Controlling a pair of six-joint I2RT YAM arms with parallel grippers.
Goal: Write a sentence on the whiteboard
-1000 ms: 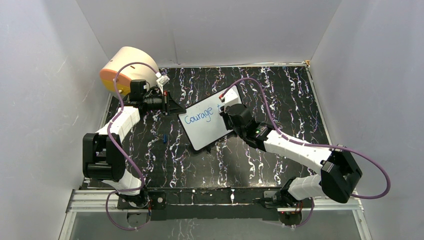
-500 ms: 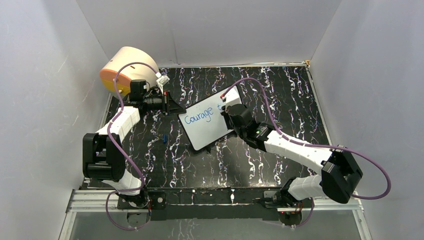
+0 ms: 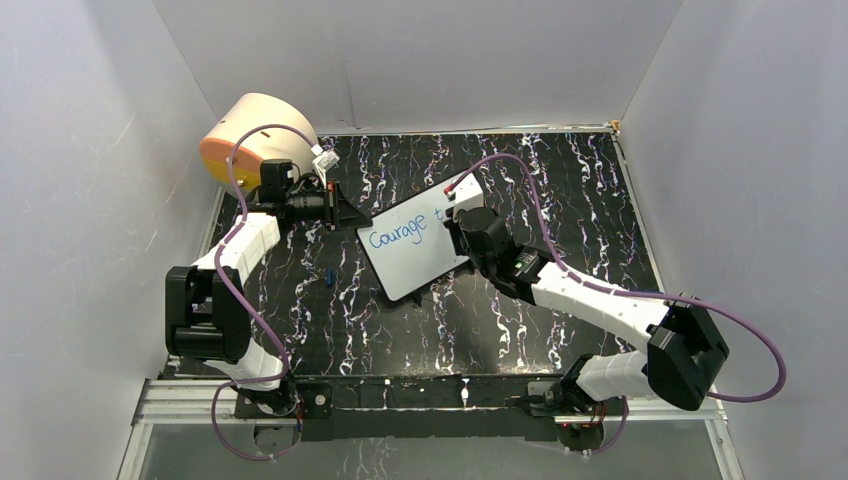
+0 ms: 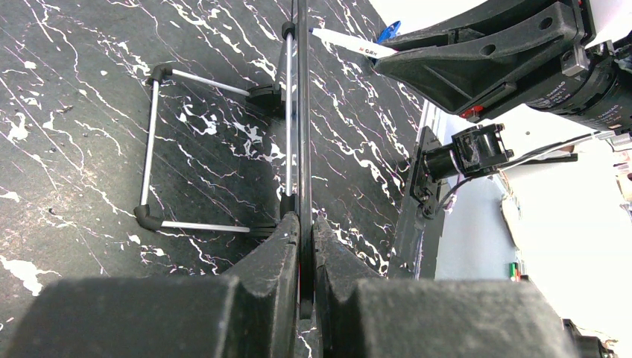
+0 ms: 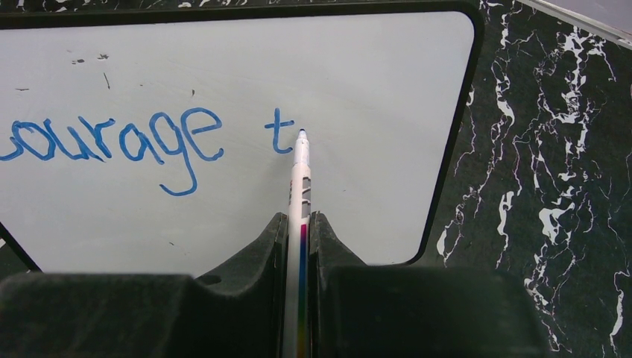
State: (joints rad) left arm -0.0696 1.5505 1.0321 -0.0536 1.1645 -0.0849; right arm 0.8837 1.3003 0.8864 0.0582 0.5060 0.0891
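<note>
Writing partly done: sentence (image 5: 141, 142) reads "Courage t", remainder unwritten. Whiteboard (image 3: 412, 268) on surface (image 3: 560, 190); left pincer (image 4: 302, 221) clenched on its edge; right pincer (image 5: 299, 224) grasping marker (image 5: 300, 175), tip beside the "t".

Top: high, wide. Wrists: close, both on whiteboard (image 3: 412, 262).

sentence (image 5: 149, 142): first letter cut by left edge, right wrist view. whiteboard (image 3: 405, 260): right part hidden under right arm (image 3: 580, 295). blue speck (image 3: 329, 277): too small, unidentifiable.
</note>
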